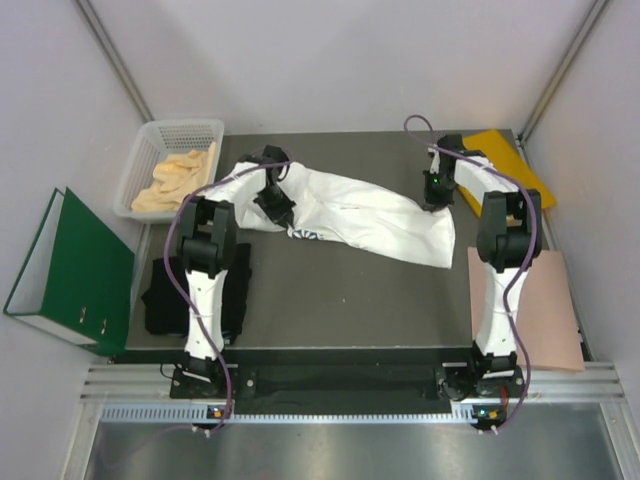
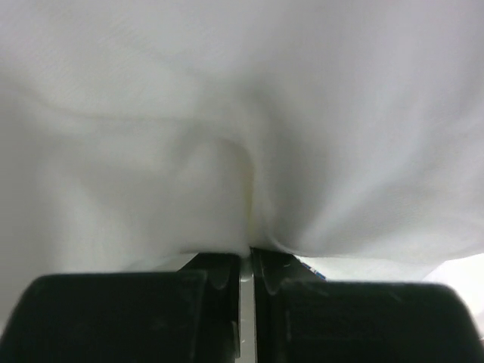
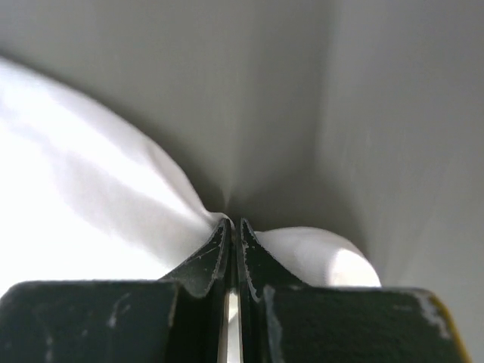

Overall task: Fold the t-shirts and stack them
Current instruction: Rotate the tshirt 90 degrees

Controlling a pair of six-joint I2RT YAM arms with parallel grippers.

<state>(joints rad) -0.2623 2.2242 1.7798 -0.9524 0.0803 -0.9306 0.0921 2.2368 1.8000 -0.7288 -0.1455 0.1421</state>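
White t-shirt (image 1: 365, 215) hangs between left gripper (image 1: 277, 208) and right gripper (image 1: 436, 200), both clamped on its cloth. Spreading step, apparently; next move likely calls for a coordinated lay-flat.

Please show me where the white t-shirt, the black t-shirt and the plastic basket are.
white t-shirt (image 1: 370, 215), top external view, on the middle of the spread cloth.
black t-shirt (image 1: 160, 295), top external view, on its uncovered left part.
plastic basket (image 1: 183, 123), top external view, on its far rim.
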